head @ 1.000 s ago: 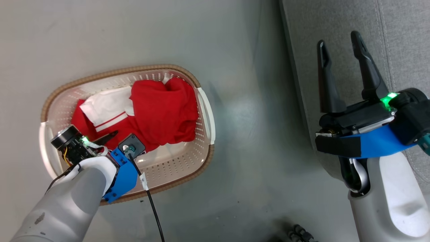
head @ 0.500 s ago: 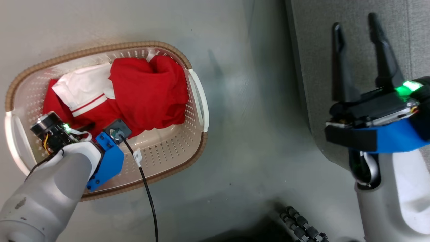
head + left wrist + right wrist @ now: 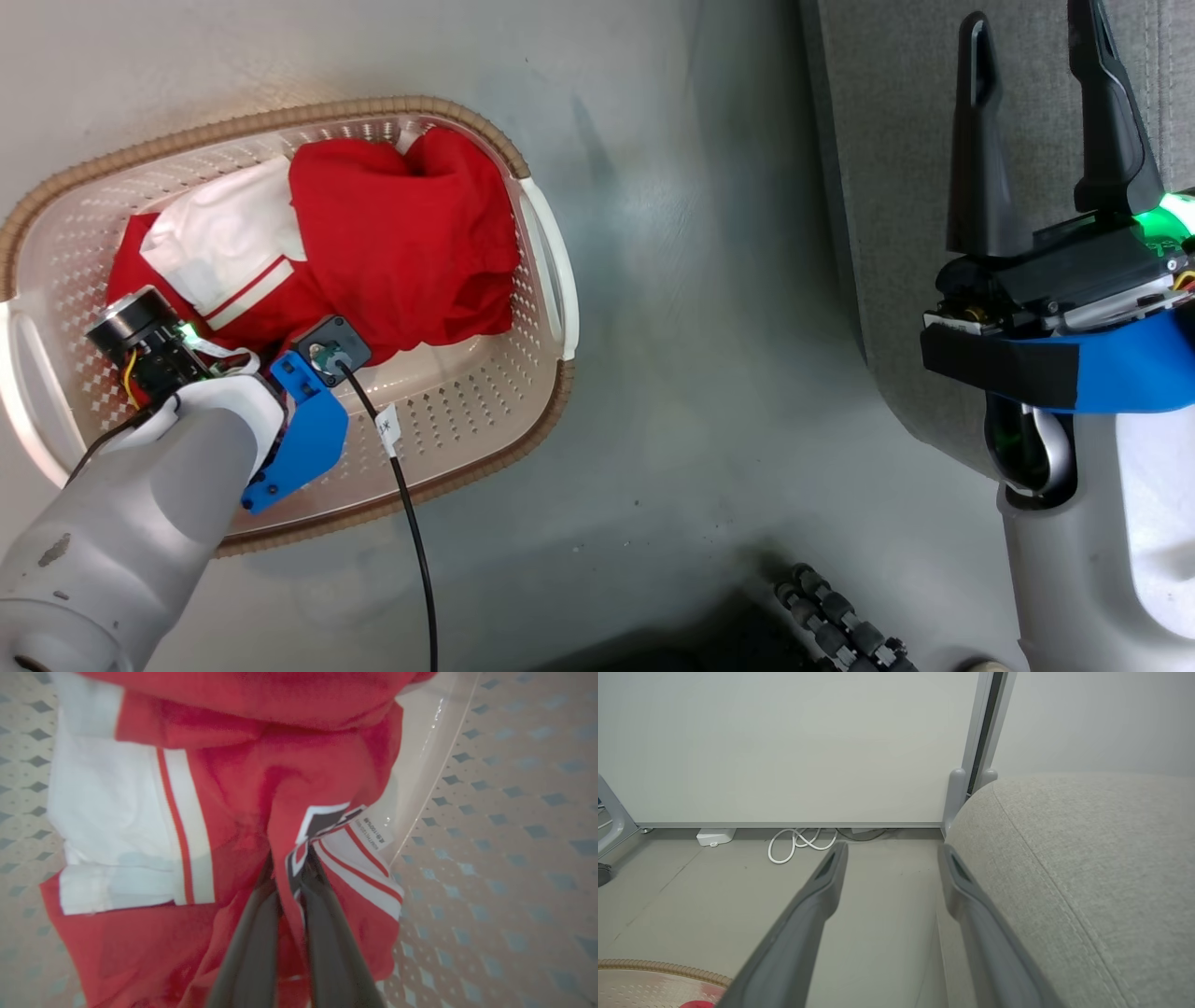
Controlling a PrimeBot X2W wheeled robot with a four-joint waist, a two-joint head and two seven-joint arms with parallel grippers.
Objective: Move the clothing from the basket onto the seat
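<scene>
Looking down from the head, we see the basket (image 3: 485, 411) on the grey floor (image 3: 709, 327) toward nine o'clock. The clothing (image 3: 401, 243) is inside it, bundled red and white against the basket's twelve o'clock side. The perforated bottom is bare toward five o'clock.

The left arm (image 3: 140, 523) reaches into the basket from seven o'clock, with a black cable (image 3: 415, 551) trailing off its wrist toward six. In the left wrist view the left gripper (image 3: 289, 858) has its two dark fingers drawn nearly together on a fold of the clothing. Red cloth is pinched between them, right at a patch of striped trim and dark-outlined white lettering. A small white care tag (image 3: 373, 833) sticks out at two o'clock from the fingertips, and a white panel with a red stripe lies at nine o'clock.

The right gripper (image 3: 1032, 23) sits at three o'clock in the head view, fingers pointing to twelve and spread wide with nothing between them. It hangs over the edge of the seat (image 3: 887, 187), well apart from the basket. Its own wrist view puts the grey seat at three o'clock. A coiled white cord (image 3: 798, 842) lies at nine, along the foot of a pale wall (image 3: 784, 742).
</scene>
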